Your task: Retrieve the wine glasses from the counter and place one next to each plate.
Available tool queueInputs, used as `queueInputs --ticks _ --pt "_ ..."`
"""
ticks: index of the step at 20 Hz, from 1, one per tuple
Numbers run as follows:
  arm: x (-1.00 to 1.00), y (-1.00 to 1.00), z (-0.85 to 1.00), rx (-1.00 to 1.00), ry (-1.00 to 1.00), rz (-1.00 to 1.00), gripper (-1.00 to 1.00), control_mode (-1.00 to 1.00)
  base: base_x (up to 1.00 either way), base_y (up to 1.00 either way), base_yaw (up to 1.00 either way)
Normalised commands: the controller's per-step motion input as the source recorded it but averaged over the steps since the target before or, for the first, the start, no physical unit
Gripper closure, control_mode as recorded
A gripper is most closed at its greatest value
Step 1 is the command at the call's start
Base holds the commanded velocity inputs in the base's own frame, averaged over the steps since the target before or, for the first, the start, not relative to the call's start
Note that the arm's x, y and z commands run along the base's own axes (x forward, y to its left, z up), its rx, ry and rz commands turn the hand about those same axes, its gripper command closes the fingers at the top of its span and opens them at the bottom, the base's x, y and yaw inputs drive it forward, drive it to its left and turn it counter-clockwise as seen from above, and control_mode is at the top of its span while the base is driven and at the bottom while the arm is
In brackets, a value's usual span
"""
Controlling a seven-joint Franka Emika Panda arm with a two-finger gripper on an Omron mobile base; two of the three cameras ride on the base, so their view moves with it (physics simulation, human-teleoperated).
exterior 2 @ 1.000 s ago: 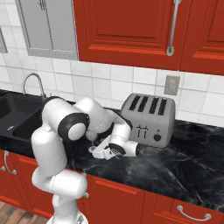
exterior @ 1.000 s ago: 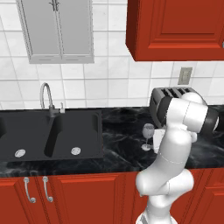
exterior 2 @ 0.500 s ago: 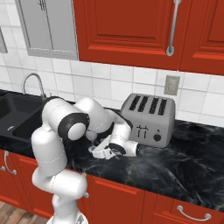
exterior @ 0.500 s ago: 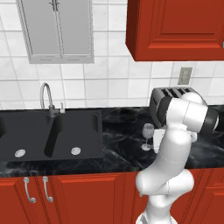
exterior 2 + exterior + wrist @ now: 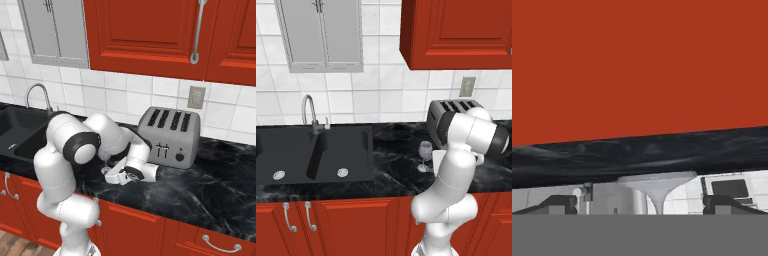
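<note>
- Wine glass (image 5: 425, 155) stands upright on the counter (image 5: 391, 170), between the sink (image 5: 311, 153) and the toaster (image 5: 169, 136).
- Gripper (image 5: 640, 204) is low beside it, fingers (image 5: 559, 204) spread wide (nothing held); the glass's foot and stem (image 5: 656, 192) lie between them.

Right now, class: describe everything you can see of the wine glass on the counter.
The wine glass is small, clear and greyish, with a rounded bowl, thin stem and round foot. It stands upright on the black marbled counter, between the sink and the toaster. The open gripper flanks its stem without touching it.
</note>
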Motion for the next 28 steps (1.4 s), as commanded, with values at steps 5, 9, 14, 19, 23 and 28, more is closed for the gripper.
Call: queueInputs --ticks 5,9,14,19,23,28 --pt "0.0 0.0 0.05 0.0 0.05 -0.03 -1.0 -1.0 0.0 0.0 0.0" --pt "0.0 0.0 0.0 0.0 0.05 -0.03 -1.0 -1.0 0.0 0.0 0.0" --pt "-0.01 0.04 0.0 0.0 0.01 -0.01 -1.0 -1.0 0.0 0.0 0.0" --pt "0.0 0.13 0.0 0.0 0.0 0.0 -1.0 -1.0 0.0 0.0 0.0" --pt "0.0 0.16 0.0 0.0 0.0 0.0 -1.0 -1.0 0.0 0.0 0.0" --pt "0.01 0.07 0.0 0.0 0.0 0.0 -1.0 -1.0 0.0 0.0 0.0"
